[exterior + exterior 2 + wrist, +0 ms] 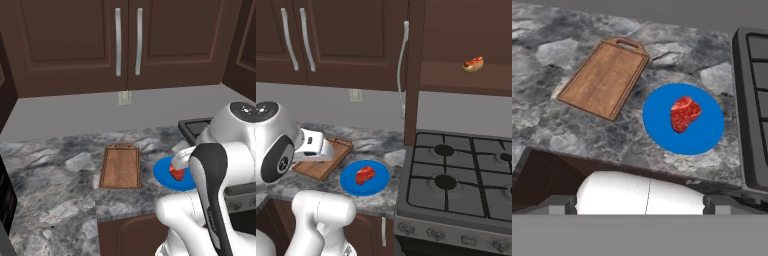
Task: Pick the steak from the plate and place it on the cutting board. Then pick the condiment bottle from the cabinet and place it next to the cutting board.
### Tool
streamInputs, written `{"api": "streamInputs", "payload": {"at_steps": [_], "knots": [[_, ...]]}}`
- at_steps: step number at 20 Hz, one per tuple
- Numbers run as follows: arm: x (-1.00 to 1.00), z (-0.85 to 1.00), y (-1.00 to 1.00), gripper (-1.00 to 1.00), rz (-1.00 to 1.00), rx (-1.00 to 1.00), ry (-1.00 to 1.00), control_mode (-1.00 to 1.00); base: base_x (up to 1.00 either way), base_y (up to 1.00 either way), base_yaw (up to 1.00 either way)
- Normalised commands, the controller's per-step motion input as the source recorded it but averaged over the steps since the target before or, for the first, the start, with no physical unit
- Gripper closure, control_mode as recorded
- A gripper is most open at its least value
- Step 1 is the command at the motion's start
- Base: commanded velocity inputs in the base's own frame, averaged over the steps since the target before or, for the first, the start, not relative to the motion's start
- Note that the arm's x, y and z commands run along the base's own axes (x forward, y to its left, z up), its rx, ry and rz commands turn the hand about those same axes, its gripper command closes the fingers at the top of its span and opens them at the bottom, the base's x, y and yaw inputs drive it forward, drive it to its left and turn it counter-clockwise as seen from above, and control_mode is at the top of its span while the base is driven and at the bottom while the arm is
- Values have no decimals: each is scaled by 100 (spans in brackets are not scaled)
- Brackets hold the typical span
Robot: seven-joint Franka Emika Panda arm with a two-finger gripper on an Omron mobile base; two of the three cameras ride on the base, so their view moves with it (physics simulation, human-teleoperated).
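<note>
The steak [684, 114], a red marbled chunk, lies in the middle of the round blue plate [662, 125] on the stone counter. Left of the plate lies the brown wooden cutting board [604, 80], bare, with its handle at the far end. In the right base view my gripper [331, 150] hangs above the counter's front, over the near part of the cutting board [343, 147] and left of the steak [365, 175]. It is open and holds nothing. The cabinet [456, 40] stands open on the right. The condiment bottle is out of view.
A hot dog in a bun [473, 64] sits on the open cabinet's shelf. A gas stove [456, 180] adjoins the counter right of the plate. The open cabinet door [406, 65] juts out above the stove's left edge. Closed cabinet doors [127, 40] hang over the board.
</note>
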Motion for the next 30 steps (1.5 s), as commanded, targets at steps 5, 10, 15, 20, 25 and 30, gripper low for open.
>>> {"api": "streamInputs", "payload": {"at_steps": [5,10,15,20,25,30], "knots": [[17,-31,-4,-100,-6,-2,1,-100,0,0,0],[17,-31,-17,-100,-4,0,0,-100,0,0,0],[11,-38,-21,-100,-1,0,0,-100,0,0,0],[15,-41,-6,-100,0,0,0,-100,0,0,0],[22,-45,-2,-100,0,0,0,-100,0,0,0],[25,-47,-6,-100,0,0,0,-100,0,0,0]]}}
